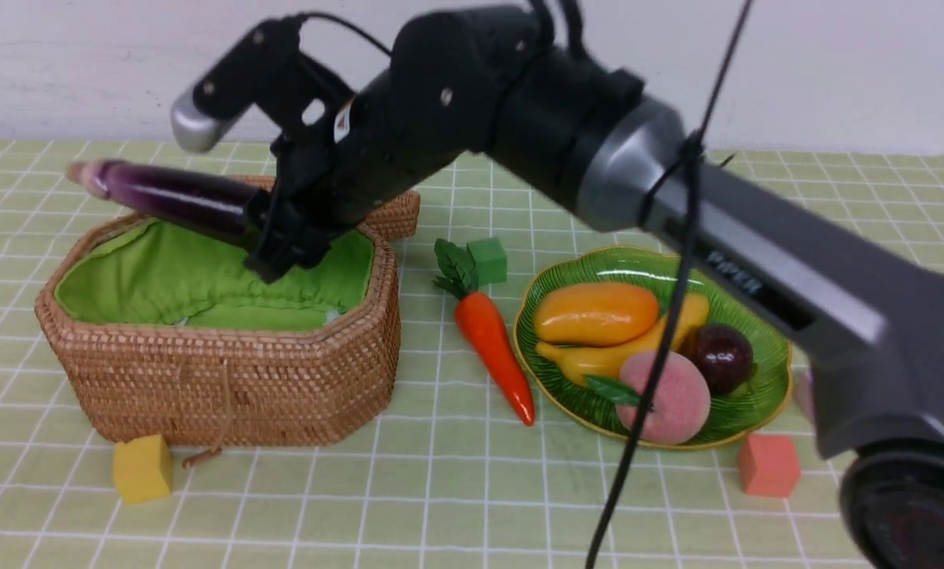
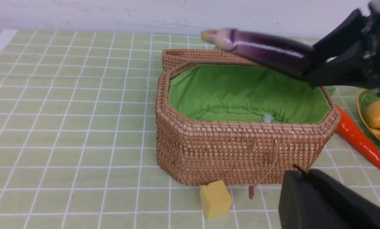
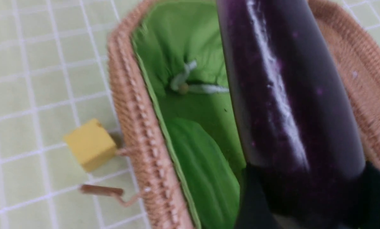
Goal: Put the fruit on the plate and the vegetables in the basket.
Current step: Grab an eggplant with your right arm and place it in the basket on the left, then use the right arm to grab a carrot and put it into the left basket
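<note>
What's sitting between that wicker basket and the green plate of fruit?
An orange carrot lies between the basket and the plate, with a small green cube just behind its leaves. The front view shows this best.

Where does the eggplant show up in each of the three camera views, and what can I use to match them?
Front view: the eggplant is in the air, tilted over the far left part of the basket.
Left wrist view: eggplant above the basket's far rim.
Right wrist view: eggplant close up, over the basket's green lining.
Shared landmark: the yellow cube beside the basket's front wall.
</note>
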Controlling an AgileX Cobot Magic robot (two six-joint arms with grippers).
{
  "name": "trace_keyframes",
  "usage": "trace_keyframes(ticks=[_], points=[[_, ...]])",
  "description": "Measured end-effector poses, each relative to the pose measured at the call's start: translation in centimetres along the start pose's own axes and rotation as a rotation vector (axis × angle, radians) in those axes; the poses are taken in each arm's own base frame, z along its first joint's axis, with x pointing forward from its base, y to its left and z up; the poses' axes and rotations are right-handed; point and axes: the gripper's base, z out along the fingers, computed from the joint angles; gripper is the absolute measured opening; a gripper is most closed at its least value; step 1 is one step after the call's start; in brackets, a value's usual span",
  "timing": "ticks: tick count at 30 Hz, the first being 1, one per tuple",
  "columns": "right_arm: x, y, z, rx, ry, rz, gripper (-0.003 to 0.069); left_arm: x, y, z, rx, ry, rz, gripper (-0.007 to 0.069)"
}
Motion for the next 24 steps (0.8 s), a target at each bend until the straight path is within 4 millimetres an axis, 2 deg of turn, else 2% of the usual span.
trace_keyframes(ticks=[5, 11, 14, 17, 19, 20, 21, 22, 23, 24], points=[[0.8, -0.1, 1.1, 0.007, 0.029, -0.011, 0.041, 0.0, 0.0, 0.0, 0.002, 0.002, -0.002, 0.0008], [0.7, -0.2, 1.0, 0.023, 0.032, -0.026, 0.0644, -0.1, -0.1, 0.0, 0.011, -0.007, -0.002, 0.0008], [0.7, -0.2, 0.8, 0.024, 0.036, -0.024, 0.0671, -0.1, -0.2, 0.0, 0.021, -0.013, -0.004, 0.0009], [0.5, -0.1, 0.0, 0.017, 0.056, 0.01, 0.0638, -0.1, -0.3, 0.0, 0.028, -0.01, -0.008, 0.0011], [0.0, 0.0, -1.4, 0.013, 0.069, 0.048, 0.0591, -0.1, -0.3, 0.0, 0.034, -0.006, -0.003, 0.0011], [-0.3, 0.0, -2.3, 0.012, 0.075, 0.07, 0.0572, 0.0, -0.3, 0.0, 0.037, -0.003, -0.001, 0.0011], [-0.8, 0.1, -3.9, 0.013, 0.083, 0.104, 0.0521, 0.0, -0.4, 0.0, 0.047, 0.002, 0.007, 0.0011], [-1.0, 0.1, -4.4, 0.014, 0.088, 0.108, 0.0514, 0.0, -0.4, 0.0, 0.048, 0.004, 0.008, 0.0011], [-1.5, 0.3, -6.9, 0.022, 0.111, 0.147, 0.0446, 0.1, -0.6, 0.0, 0.069, 0.015, 0.024, 0.0013], [-1.6, 0.3, -7.2, 0.024, 0.116, 0.157, 0.0427, 0.2, -0.6, 0.0, 0.071, 0.016, 0.025, 0.0013]])
